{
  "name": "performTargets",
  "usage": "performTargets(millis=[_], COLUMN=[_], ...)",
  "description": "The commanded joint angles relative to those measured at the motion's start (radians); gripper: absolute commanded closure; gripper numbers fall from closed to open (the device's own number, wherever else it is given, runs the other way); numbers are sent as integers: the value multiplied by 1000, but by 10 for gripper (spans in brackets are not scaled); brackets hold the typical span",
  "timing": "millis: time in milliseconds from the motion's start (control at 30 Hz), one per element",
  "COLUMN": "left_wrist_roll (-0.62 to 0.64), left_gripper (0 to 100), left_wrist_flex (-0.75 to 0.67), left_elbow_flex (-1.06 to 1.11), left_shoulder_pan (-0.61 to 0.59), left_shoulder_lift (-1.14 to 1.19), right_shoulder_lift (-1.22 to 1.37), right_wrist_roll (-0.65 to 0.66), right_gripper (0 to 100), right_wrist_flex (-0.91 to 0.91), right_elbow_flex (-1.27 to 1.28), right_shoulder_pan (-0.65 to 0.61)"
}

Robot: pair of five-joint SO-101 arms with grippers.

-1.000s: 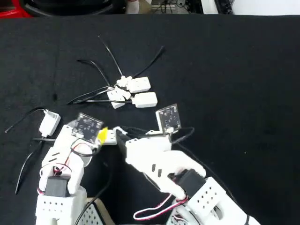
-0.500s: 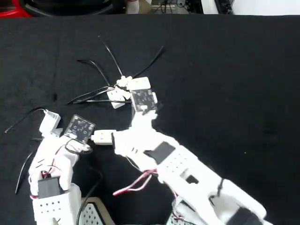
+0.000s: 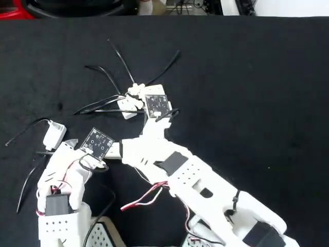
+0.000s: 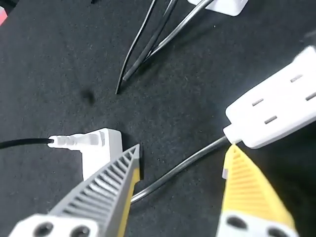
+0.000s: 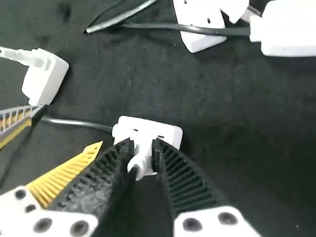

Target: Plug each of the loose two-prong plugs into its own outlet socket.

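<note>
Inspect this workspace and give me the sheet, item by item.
Surface: black cloth table, flat, nothing spilled.
Job's things: outlet socket lies between the arms, with a white plug touching it; I cannot tell whether it is seated. A loose plug lies beside the left arm. A cluster of white plugs and sockets lies farther back.
Clutter: nothing seen.
Grippers: left tool is open, above the socket cable. Right tool is shut on the white plug.
Cables: black cables fan out from the cluster.
Surroundings: red object beyond the table's far edge.
</note>
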Motion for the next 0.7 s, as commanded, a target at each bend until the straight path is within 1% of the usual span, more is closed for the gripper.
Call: performTargets(millis=[0, 133, 367, 500, 667], left_wrist_roll=[-8, -49, -58, -97, -98], left_gripper=[730, 733, 733, 733, 733], left_wrist_flex=[21, 100, 101, 106, 103], left_elbow_flex=[21, 19, 19, 19, 18], left_shoulder_pan=[5, -35, -188, -211, -214], left_shoulder_lift=[-3, -6, -6, -6, -6], right_shoulder_lift=[48, 124, 131, 134, 134], right_wrist_roll=[-11, -11, -11, -6, -5], right_gripper=[986, 986, 986, 986, 986], right_wrist_flex=[-61, -58, -12, -6, 95], right_elbow_flex=[-35, -62, -70, -68, -113], right_shoulder_pan=[18, 20, 20, 44, 55])
